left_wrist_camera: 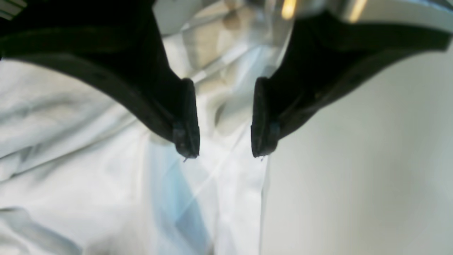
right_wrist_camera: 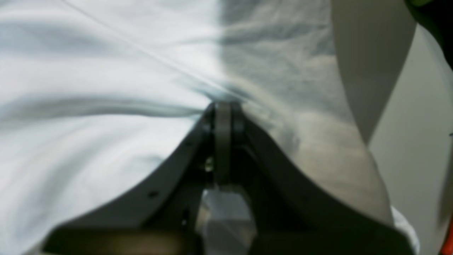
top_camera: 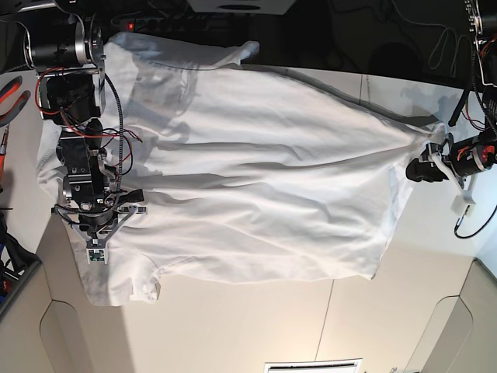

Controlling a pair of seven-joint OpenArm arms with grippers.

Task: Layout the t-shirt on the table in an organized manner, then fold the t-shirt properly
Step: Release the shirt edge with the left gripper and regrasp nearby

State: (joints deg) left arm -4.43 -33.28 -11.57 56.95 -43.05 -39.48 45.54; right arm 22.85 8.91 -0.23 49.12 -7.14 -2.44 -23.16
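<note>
The white t-shirt (top_camera: 264,202) lies spread wide across the white table (top_camera: 256,326), wrinkled, with one sleeve at the lower left. In the base view my right gripper (top_camera: 95,255) is on the left, over the shirt near that sleeve. The right wrist view shows it (right_wrist_camera: 223,106) shut, pinching cloth, with folds of the t-shirt (right_wrist_camera: 106,141) pulling toward its tip. My left gripper (top_camera: 423,169) is at the shirt's right end. The left wrist view shows it (left_wrist_camera: 224,154) open above the t-shirt's (left_wrist_camera: 88,159) edge, with bare table (left_wrist_camera: 354,177) beside it.
Red-handled pliers (top_camera: 9,93) and loose wires sit by the arm base at the left. A thin dark seam (top_camera: 326,318) crosses the tabletop. Cut-out corners (top_camera: 54,326) mark the near edge. Behind the table is a dark area with cables (top_camera: 435,39).
</note>
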